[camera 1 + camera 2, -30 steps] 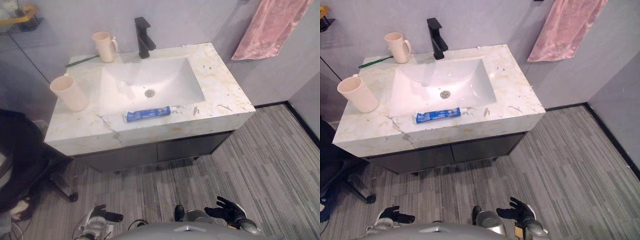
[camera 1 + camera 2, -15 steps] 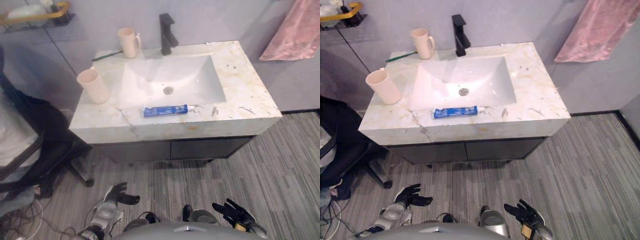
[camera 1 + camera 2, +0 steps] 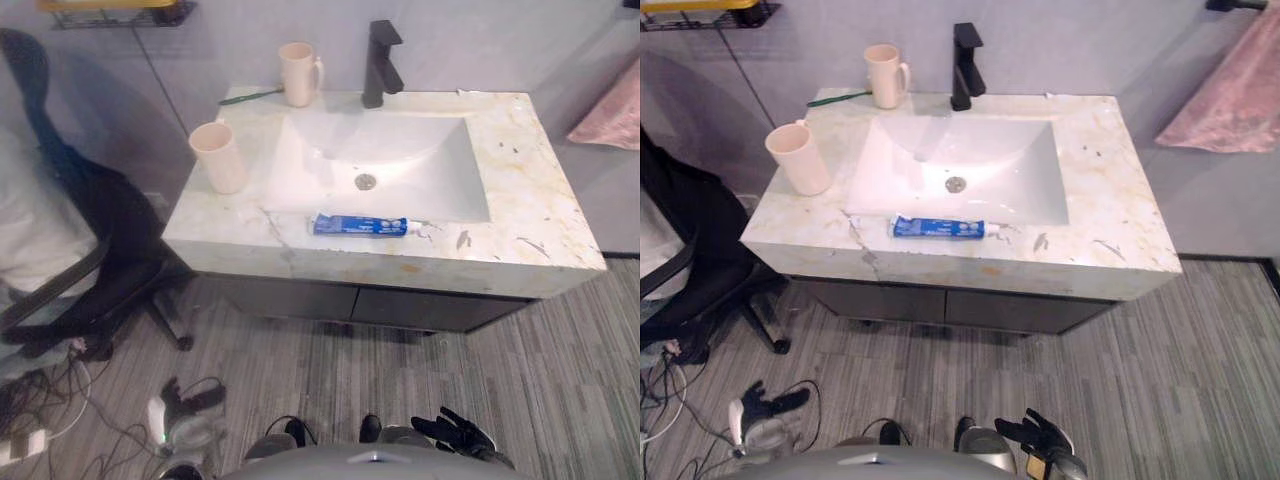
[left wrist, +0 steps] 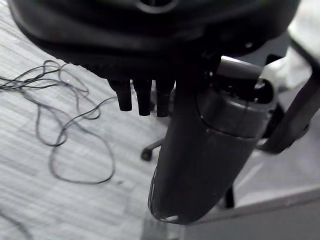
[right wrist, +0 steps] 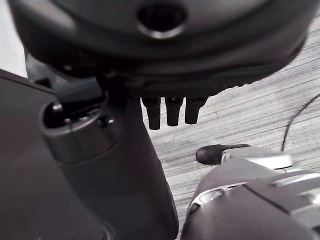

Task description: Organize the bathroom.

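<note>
A blue toothpaste tube (image 3: 360,225) lies on the marble counter (image 3: 520,190) at the front rim of the white sink (image 3: 400,160). One cream mug (image 3: 218,157) stands at the counter's left edge. A second mug (image 3: 298,73) stands at the back beside the black faucet (image 3: 380,63), and a green toothbrush (image 3: 250,96) lies next to it. Both hands hang low over the floor, well short of the counter. My left hand (image 3: 190,397) and my right hand (image 3: 455,432) have relaxed fingers and hold nothing. The wrist views show the same: left fingers (image 4: 142,100), right fingers (image 5: 172,110).
A pink towel (image 3: 1230,95) hangs on the wall to the right. A black office chair (image 3: 90,260) stands left of the vanity, with loose cables (image 4: 75,150) on the striped floor. A yellow-edged shelf (image 3: 700,8) is on the wall at the far left.
The camera has swung left, so the vanity sits further right and the chair fills more of the left. My left hand has moved higher and further left. The counter's items have not moved.
</note>
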`<state>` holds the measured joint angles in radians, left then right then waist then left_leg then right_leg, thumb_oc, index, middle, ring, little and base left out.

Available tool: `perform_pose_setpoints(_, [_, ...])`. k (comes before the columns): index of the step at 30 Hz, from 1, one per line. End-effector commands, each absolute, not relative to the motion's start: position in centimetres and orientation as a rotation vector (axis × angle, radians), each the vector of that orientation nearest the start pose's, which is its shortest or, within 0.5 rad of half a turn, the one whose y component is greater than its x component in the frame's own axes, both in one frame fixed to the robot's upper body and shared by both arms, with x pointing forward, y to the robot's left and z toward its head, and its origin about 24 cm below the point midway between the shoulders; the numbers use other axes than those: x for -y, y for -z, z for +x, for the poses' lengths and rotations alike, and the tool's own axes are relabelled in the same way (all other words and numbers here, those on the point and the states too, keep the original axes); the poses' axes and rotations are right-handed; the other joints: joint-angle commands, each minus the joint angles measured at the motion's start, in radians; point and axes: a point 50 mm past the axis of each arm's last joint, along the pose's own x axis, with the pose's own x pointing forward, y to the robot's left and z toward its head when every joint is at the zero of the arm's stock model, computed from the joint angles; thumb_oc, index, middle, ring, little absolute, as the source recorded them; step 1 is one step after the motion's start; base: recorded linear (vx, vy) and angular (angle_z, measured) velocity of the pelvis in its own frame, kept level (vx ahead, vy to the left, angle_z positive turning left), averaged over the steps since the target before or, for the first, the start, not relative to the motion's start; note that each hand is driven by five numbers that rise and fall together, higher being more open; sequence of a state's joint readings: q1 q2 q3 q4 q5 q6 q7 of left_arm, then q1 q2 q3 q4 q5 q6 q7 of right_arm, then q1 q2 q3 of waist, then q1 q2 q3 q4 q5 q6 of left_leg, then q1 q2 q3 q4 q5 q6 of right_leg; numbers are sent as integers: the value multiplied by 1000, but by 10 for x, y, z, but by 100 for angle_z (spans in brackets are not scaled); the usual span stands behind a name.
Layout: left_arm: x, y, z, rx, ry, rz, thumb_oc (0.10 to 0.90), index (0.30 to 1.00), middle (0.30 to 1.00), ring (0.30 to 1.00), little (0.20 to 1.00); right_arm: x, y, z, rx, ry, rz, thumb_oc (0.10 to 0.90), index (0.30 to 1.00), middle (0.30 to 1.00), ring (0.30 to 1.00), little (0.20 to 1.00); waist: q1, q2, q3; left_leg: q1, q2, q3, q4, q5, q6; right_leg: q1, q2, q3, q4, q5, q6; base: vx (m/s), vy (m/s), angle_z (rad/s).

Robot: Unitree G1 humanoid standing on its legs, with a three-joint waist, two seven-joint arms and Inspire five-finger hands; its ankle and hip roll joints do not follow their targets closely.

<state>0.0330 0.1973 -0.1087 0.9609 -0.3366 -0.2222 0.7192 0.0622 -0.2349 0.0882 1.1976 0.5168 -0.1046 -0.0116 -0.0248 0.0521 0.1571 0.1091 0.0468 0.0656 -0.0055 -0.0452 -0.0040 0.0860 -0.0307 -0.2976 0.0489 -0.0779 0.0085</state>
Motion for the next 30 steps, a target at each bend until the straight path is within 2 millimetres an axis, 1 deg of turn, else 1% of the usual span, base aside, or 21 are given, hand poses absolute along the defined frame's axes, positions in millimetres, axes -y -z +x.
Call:
perform_pose_setpoints(1, [-269, 60, 190, -316, -997, 335, 800, 900, 900, 900, 900, 242, 158, 86, -1098, 412, 136, 800, 900, 900, 900, 900, 16, -42, -7, -45, -82, 14, -41, 32, -13, 0, 6, 62, -92, 60, 71, -83, 2, 10])
perform_pose_setpoints(3, [-278, 39, 199, -206, -1026, 356, 800, 900, 900, 900, 900, 245, 157, 88, -1098, 408, 119, 800, 900, 900, 900, 900, 25, -38, -3, -48, -84, 7, -37, 30, -14, 0, 4, 59, -89, 55, 68, -60, -3, 5])
perform_pose_setpoints(5, [-287, 18, 206, -91, -1062, 417, 800, 900, 900, 900, 900, 247, 156, 89, -1102, 416, 112, 800, 900, 900, 900, 900, 33, -34, -3, -49, -84, -1, -36, 31, -16, 2, 2, 54, -87, 52, 67, -38, -15, 9])
perform_pose_setpoints(6, [-293, -2, 210, 20, -1081, 568, 800, 900, 900, 900, 900, 249, 156, 88, -1109, 419, 110, 800, 900, 900, 900, 900, 37, -33, -3, -48, -84, -6, -36, 30, -17, 4, 2, 51, -86, 48, 64, -15, -16, 8])
perform_pose_setpoints(7, [-295, -5, 211, 31, -1087, 569, 800, 900, 900, 900, 900, 249, 156, 88, -1112, 420, 108, 800, 900, 900, 900, 900, 38, -33, -2, -48, -84, -6, -36, 30, -17, 5, 2, 51, -85, 46, 64, -11, -15, 8])
perform_pose_setpoints(8, [-302, -23, 214, 99, -1132, 518, 800, 900, 900, 900, 900, 251, 156, 85, -1123, 424, 104, 800, 900, 900, 900, 900, 42, -31, -3, -46, -83, -10, -33, 29, -20, 8, 1, 47, -82, 43, 64, -10, -7, 9])
perform_pose_setpoints(9, [-304, -31, 215, 149, -1156, 533, 800, 900, 900, 900, 900, 253, 156, 84, -1126, 427, 106, 800, 900, 900, 900, 900, 44, -30, -3, -47, -84, -12, -30, 29, -21, 9, 0, 45, -80, 41, 64, -13, -7, 16])
perform_pose_setpoints(10, [-310, -49, 215, 246, -1189, 585, 800, 900, 900, 900, 900, 255, 157, 81, -1134, 432, 101, 800, 900, 900, 900, 900, 46, -29, -4, -49, -84, -16, -22, 25, -22, 10, -2, 42, -77, 35, 61, -7, -7, 15])
perform_pose_setpoints(12, [-317, -73, 215, 360, -1219, 588, 800, 900, 900, 900, 900, 256, 157, 79, -1138, 444, 100, 800, 900, 900, 900, 900, 49, -28, -6, -51, -84, -19, -12, 21, -26, 13, -4, 37, -73, 31, 60, -1, -20, 9])
perform_pose_setpoints(13, [-319, -91, 213, 464, -1250, 626, 800, 900, 900, 900, 900, 257, 157, 77, -1143, 452, 104, 800, 900, 900, 900, 900, 52, -28, -8, -53, -83, -23, -4, 18, -29, 16, -4, 36, -71, 28, 58, 0, -21, 5])
perform_pose_setpoints(14, [-319, -91, 213, 464, -1251, 628, 800, 900, 900, 900, 900, 256, 157, 77, -1143, 451, 104, 800, 900, 900, 900, 900, 51, -28, -8, -53, -83, -23, -3, 17, -29, 16, -5, 35, -71, 28, 58, 7, -33, 6])
perform_pose_setpoints(15, [-324, -117, 210, 586, -1299, 641, 800, 900, 900, 900, 900, 257, 158, 74, -1153, 453, 99, 800, 900, 900, 900, 900, 55, -29, -9, -54, -82, -27, 6, 13, -33, 24, -5, 34, -72, 25, 56, 12, -32, 6])
perform_pose_setpoints(18, [-326, -145, 204, 739, -1327, 642, 800, 900, 900, 900, 900, 257, 159, 69, -1166, 456, 103, 800, 900, 900, 900, 900, 57, -27, -14, -51, -81, -31, 10, 10, -38, 34, -5, 30, -75, 20, 53, 19, -32, 5])
perform_pose_setpoints(19, [-324, -158, 202, 793, -1284, 622, 800, 900, 900, 900, 900, 257, 159, 67, -1174, 449, 95, 800, 900, 900, 900, 900, 57, -26, -17, -49, -80, -31, 10, 9, -40, 38, -5, 29, -77, 17, 52, 13, -19, 3])
perform_pose_setpoints(20, [-323, -160, 202, 811, -1265, 617, 800, 900, 900, 900, 900, 256, 159, 66, -1177, 448, 93, 800, 900, 900, 900, 900, 57, -26, -17, -48, -79, -31, 10, 8, -40, 38, -5, 29, -77, 16, 52, 17, -26, 7])
perform_pose_setpoints(22, [-316, -176, 204, 881, -1176, 626, 800, 900, 900, 900, 900, 255, 160, 65, -1183, 441, 88, 800, 900, 900, 900, 900, 54, -23, -20, -44, -77, -29, 7, 7, -41, 41, -3, 30, -77, 13, 51, 17, -27, 6])
perform_pose_setpoints(23, [-305, -192, 208, 939, -1058, 637, 800, 900, 900, 900, 900, 255, 160, 64, -1194, 429, 77, 800, 900, 900, 900, 900, 51, -18, -24, -40, -74, -27, 4, 7, -43, 43, -1, 32, -76, 11, 51, 17, -30, 6])
perform_pose_setpoints(24, [-299, -198, 210, 965, -989, 641, 800, 900, 900, 900, 900, 255, 160, 64, -1198, 420, 70, 800, 900, 900, 900, 900, 49, -16, -25, -38, -74, -26, 2, 8, -44, 44, 0, 34, -75, 10, 52, 21, -39, 7])
perform_pose_setpoints(25, [-289, -213, 214, 998, -891, 635, 800, 900, 900, 900, 900, 255, 160, 65, -1205, 407, 58, 800, 900, 900, 900, 900, 46, -10, -26, -33, -72, -25, -2, 9, -43, 44, 1, 38, -73, 8, 54, 15, -31, 6])
perform_pose_setpoints(27, [-276, -229, 219, 1042, -779, 657, 800, 900, 900, 900, 900, 256, 160, 67, -1205, 404, 60, 800, 900, 900, 900, 900, 43, -3, -27, -28, -71, -20, -3, 9, -44, 46, 3, 41, -72, 7, 55, 6, -17, 2])
perform_pose_setpoints(30, [-266, -252, 226, 1029, -597, 648, 800, 900, 900, 900, 900, 263, 158, 68, -1201, 482, 107, 800, 900, 900, 900, 900, 41, 11, -28, -27, -69, -13, 3, 7, -47, 50, 5, 46, -75, 7, 58, 0, 0, 0])
